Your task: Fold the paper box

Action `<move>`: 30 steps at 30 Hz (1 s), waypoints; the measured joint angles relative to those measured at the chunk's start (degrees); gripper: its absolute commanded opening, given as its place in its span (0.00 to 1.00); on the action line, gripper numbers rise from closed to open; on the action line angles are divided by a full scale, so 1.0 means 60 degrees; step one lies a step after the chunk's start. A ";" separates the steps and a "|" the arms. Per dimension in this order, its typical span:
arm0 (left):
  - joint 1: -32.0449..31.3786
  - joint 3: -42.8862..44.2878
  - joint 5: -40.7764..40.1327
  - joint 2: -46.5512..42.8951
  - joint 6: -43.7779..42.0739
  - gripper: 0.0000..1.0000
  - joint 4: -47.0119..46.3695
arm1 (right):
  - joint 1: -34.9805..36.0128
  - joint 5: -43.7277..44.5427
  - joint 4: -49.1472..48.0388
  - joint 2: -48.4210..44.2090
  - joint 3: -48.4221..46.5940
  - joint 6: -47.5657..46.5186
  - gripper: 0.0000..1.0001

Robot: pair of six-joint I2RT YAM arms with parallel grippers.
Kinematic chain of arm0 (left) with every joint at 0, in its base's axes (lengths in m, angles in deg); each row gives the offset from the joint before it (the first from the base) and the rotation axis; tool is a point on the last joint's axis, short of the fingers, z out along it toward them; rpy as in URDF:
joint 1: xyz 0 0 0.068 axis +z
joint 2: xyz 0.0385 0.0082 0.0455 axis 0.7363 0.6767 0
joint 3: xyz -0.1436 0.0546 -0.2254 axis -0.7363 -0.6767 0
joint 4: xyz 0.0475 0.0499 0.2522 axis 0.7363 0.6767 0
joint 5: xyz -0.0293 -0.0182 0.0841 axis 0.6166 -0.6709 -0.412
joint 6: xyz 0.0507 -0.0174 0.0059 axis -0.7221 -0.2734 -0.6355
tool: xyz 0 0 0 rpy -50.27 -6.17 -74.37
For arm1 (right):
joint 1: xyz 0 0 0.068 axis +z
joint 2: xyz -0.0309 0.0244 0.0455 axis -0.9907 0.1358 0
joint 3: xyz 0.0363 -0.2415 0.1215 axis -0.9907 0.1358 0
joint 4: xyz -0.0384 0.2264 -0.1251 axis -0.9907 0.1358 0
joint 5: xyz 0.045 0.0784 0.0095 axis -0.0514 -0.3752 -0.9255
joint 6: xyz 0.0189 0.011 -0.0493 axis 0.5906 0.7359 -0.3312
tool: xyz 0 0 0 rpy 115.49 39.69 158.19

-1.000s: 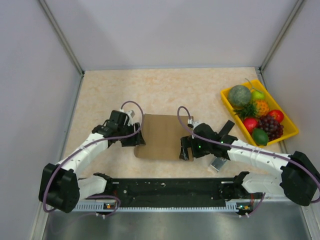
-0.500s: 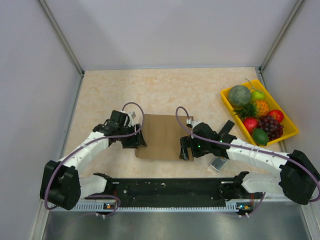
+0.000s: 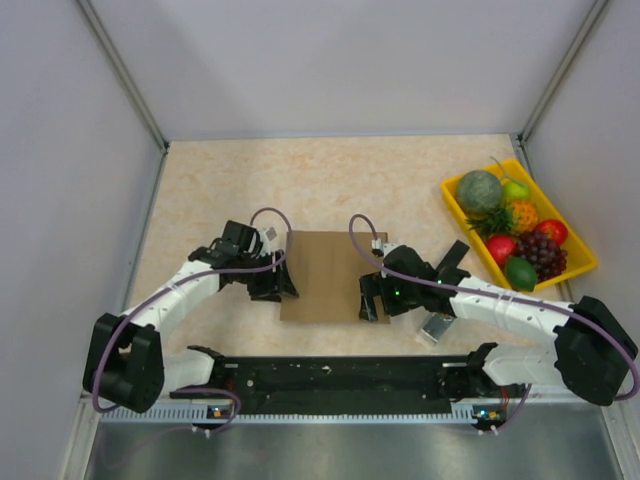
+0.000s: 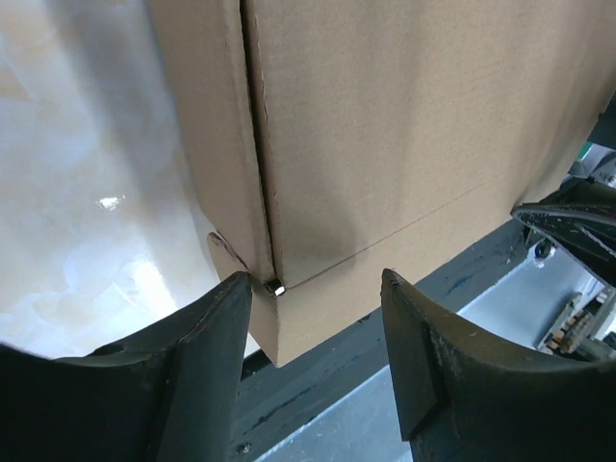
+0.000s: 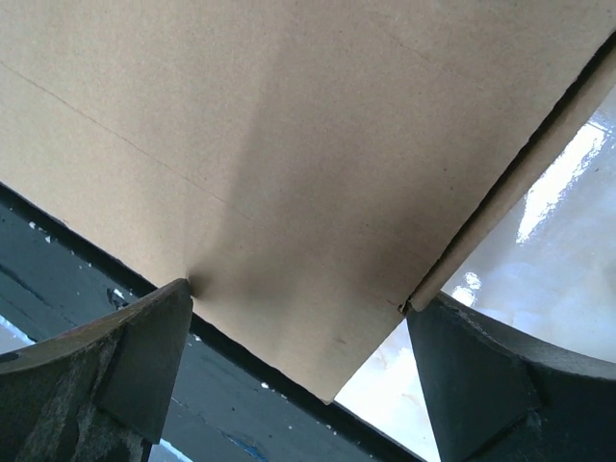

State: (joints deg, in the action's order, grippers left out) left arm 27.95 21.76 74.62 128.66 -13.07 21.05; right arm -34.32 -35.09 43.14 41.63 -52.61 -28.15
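From above, only the near right corner of the plain brown cardboard paper box [image 3: 322, 272] is partly hidden under a gripper. Its flaps do not show at all; it reads as one flat rectangle with a crease or two. The wrist cameras cut off most of it, each showing only a near corner. A small silvery object [image 3: 437, 329] lies tucked against the right arm, half covered, and I cannot make out what it is.

There is one paper box, two arms and one yellow plastic tray [image 3: 590, 263]. I count seven pieces of fruit in the tray, though they overlap.

The paper box lies flat in the middle of the beige speckled table [image 3: 330, 180], near the black rail [image 3: 340, 378] at the arms' bases. The left gripper [image 3: 283, 285] is at its near left corner. Its dark fingers [image 4: 207, 337] stand moderately apart with the corner between them, one tip against the side wall by the crease, the other over the top face. I cannot tell whether they pinch it. The right gripper [image 3: 368, 300] is at the near right corner. Its fingers [image 5: 125, 356] are spread wide, each tip meeting an edge of the cardboard. Whether that is a grip or only a touch I cannot tell.

The tray sits well apart at the far right, against the wall.
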 measured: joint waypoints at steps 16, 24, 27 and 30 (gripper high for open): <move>0.0131 -0.0022 0.1308 0.0393 0.0149 0.57 0.0710 | 0.0000 0.0073 0.0044 0.0226 0.0000 -0.0062 0.90; 0.0164 -0.0437 0.1384 0.0277 0.0769 0.58 0.0255 | -0.0007 0.0273 0.0135 0.0259 -0.0004 -0.0066 0.90; 0.0142 -0.0430 0.0841 -0.0036 0.0681 0.58 0.0346 | -0.0007 0.0291 -0.0004 0.0262 -0.0004 -0.0036 0.90; 0.0120 -0.0430 0.0328 -0.0492 0.0645 0.58 0.0291 | -0.0051 0.0299 -0.0142 0.0277 -0.0004 -0.0033 0.90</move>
State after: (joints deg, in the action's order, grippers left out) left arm 28.67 19.18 76.58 125.71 -9.20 22.80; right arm -34.62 -33.30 42.29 43.29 -52.63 -28.35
